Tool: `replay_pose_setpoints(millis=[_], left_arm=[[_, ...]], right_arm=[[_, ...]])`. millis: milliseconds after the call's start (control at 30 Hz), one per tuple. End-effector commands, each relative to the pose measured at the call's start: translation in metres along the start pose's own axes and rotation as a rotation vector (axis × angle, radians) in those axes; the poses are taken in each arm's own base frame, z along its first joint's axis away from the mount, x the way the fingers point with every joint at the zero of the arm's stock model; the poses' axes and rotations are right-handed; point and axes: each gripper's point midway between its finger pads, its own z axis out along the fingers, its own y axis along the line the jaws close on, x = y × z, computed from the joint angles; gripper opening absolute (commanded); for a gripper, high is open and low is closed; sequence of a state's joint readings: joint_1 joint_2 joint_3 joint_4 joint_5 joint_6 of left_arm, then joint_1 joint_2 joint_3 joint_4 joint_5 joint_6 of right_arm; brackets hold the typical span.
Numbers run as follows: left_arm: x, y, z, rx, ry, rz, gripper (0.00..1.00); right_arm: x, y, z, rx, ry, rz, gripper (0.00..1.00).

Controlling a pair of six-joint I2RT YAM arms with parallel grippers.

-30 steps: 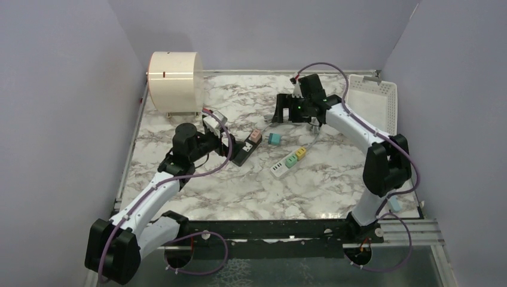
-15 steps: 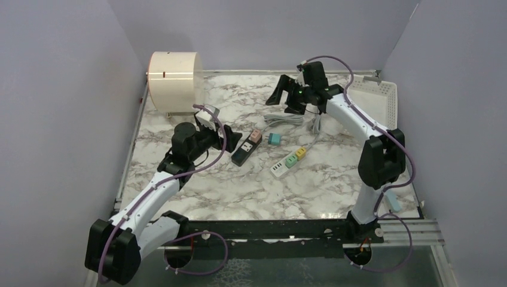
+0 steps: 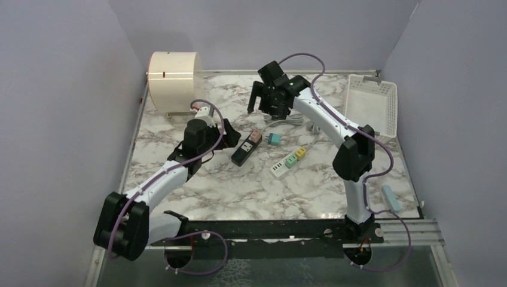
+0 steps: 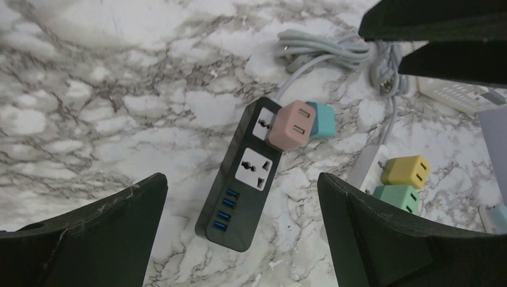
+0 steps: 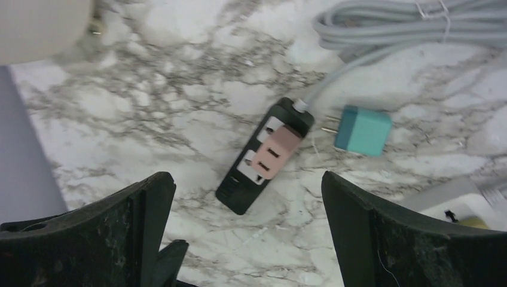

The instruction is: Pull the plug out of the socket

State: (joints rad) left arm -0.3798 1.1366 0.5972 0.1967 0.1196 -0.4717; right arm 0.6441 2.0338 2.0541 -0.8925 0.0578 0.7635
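Plug (image 4: 290, 124): pink, in 1 o'clock socket of strip (image 4: 239, 197) (unpulled).
Left fingers (image 4: 84, 239): apart, empty, seemingly lined up to pin strip.
Right fingers (image 5: 95, 239): apart, empty.

Robot lab test cell: plain lavender partition walls (image 3: 60, 89) boxing in a marble-print tabletop (image 3: 239, 191), cabled left arm (image 3: 158, 182) and right arm (image 3: 326, 116) bolted to a black base rail (image 3: 269, 229), aluminium framing (image 3: 412, 230) alongside.

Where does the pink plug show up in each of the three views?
Top external: pink plug at centre, on the black strip's far end.
Left wrist: just right of centre, upper half.
Right wrist: near centre.
Shared landmark: the teal plug lying loose beside it.
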Motion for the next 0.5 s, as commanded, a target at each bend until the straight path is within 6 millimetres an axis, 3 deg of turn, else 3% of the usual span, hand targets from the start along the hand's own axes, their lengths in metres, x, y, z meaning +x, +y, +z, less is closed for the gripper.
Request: replay_pose_setpoints(millis=[0,167,400,467], left_arm=[[0.014,0.012,0.016,-0.116,0.074,-0.187,0.99],[0.031,0.016,0.019,-0.164,0.119,-0.169,0.95],[0.046,0.007,0.013,-0.127,0.159,-0.236,0.53],[0.049,0.0,0.012,-0.109,0.174,-0.247,0.51]], right_arm=[[0.033,-0.054,0.014,0.274,0.09,0.07,0.99],[0.045,-0.056,0.013,0.301,0.122,0.123,0.99],[0.064,-0.045,0.035,0.269,0.211,0.19,0.96],[0.07,-0.042,0.043,0.267,0.234,0.197,0.95]])
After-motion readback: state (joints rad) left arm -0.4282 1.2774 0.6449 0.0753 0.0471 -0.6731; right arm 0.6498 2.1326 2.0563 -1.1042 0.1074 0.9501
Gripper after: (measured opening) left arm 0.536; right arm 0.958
